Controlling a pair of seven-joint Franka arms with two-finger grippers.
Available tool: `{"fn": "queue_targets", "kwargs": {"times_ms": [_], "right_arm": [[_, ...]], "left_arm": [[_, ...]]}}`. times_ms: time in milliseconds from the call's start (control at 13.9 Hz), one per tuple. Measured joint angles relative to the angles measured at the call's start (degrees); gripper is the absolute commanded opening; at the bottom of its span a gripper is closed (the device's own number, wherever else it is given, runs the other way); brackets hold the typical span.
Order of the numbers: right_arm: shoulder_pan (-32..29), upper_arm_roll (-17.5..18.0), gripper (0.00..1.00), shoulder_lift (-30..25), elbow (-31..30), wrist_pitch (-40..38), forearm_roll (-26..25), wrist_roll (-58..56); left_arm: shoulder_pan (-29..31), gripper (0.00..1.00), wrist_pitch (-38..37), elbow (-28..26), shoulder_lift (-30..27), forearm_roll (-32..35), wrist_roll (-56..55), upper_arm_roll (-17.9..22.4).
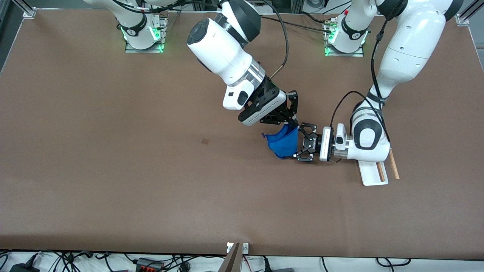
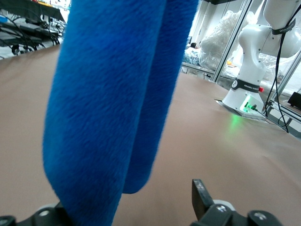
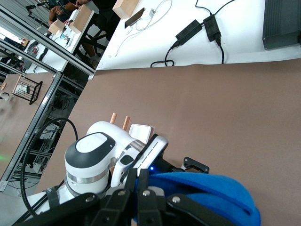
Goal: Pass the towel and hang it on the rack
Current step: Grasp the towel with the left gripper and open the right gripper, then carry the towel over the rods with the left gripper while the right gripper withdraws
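Above the middle of the brown table [image 1: 113, 170], the right tool [image 1: 293, 124] hangs with its fingers pressed together on the top edge of the blue towel [image 1: 283, 143], which droops from it in a folded bunch over the table. Just beside the towel, toward the left arm's end, the left tool [image 1: 304, 141] lies level with its fingers [image 2: 203, 195] spread wide on either side of the hanging cloth, not closed on it. The rack [image 1: 372, 175] stands on the table under the left arm's wrist, its white base and two wooden bars partly hidden by the arm.
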Motion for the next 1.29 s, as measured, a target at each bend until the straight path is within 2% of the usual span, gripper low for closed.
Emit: {"fn": "queue_targets", "kwargs": {"times_ms": [72,143,215,287,359,430,717,789,861,1076,1291], "right_arm": [[0.0,0.0,0.0,0.01,0.0,0.0,0.0,0.0],[0.0,0.0,0.0,0.01,0.0,0.0,0.0,0.0],[0.0,0.0,0.0,0.01,0.0,0.0,0.0,0.0],[0.0,0.0,0.0,0.01,0.0,0.0,0.0,0.0],[0.0,0.0,0.0,0.03,0.0,0.0,0.0,0.0],[0.0,0.0,0.0,0.06,0.0,0.0,0.0,-0.01],[0.08,0.0,0.0,0.19,0.0,0.0,-0.1,-0.03],[0.16,0.0,0.22,0.21,0.0,0.0,-0.28,-0.07],[0.22,0.0,0.99,0.21,0.0,0.0,-0.61,-0.09],[0.33,-0.08,1.0,0.24,-0.11,-0.76,-2.31,-0.09],[0.22,-2.11,1.0,-0.14,-0.06,-10.91,-6.65,-0.02]], "left_arm": [[-0.43,0.61,0.03,0.02,0.0,-1.15,0.63,0.0],[-0.79,0.41,0.29,0.02,0.01,-2.41,1.46,0.0],[-1.05,0.27,1.01,0.01,0.03,-3.26,2.14,0.0],[-1.2,0.19,1.64,0.02,0.08,-3.68,2.44,0.0],[-1.29,0.04,1.97,0.02,0.13,-4.0,2.61,0.0],[-1.31,0.01,2.11,0.01,0.17,-4.07,2.67,0.0],[-1.29,0.0,5.65,0.07,0.2,-4.07,2.71,0.21],[-1.33,0.0,6.13,0.08,0.21,-4.07,2.56,0.26],[-1.46,0.0,6.76,0.15,0.21,-3.75,2.38,0.4],[-1.44,0.0,7.9,2.59,0.17,4.91,-2.31,0.9],[-0.81,0.0,7.88,4.96,-0.41,11.52,-6.62,1.57]]}}
